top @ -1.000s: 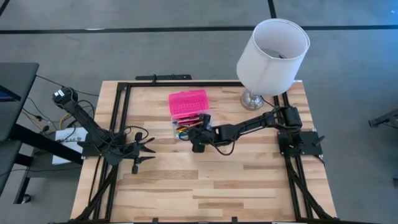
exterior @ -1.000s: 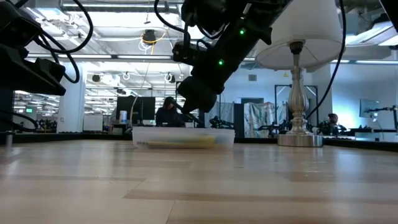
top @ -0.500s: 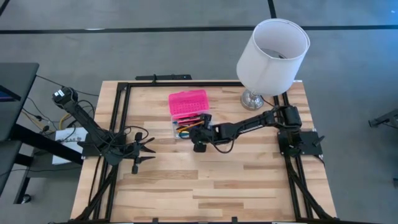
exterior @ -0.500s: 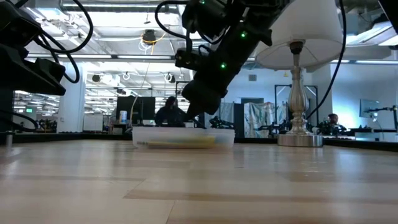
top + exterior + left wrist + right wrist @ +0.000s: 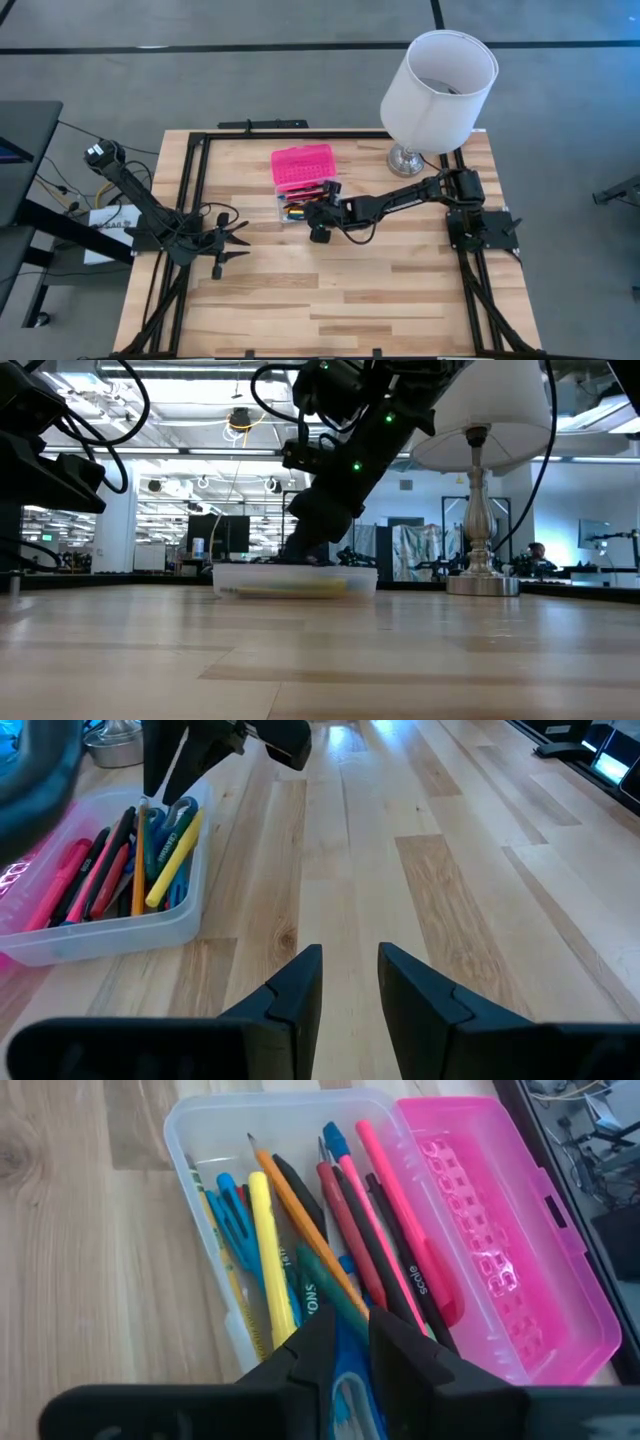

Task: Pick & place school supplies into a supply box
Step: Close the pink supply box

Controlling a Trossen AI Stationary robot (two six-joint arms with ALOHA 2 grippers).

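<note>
Pink-lidded supply box [image 5: 470,1230] holds the school supplies [image 5: 330,1250]; your right gripper [image 5: 345,1345] dips in, jaws nearly closed, seemingly empty, so lift clear; left gripper [image 5: 350,982] idles, jaws apart.

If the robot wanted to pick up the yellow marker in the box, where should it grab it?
Probably the middle of the yellow marker, from straight above, fingers across its narrow width. It lies flat on top in the box; neighbours crowd it, so open narrowly.
</note>
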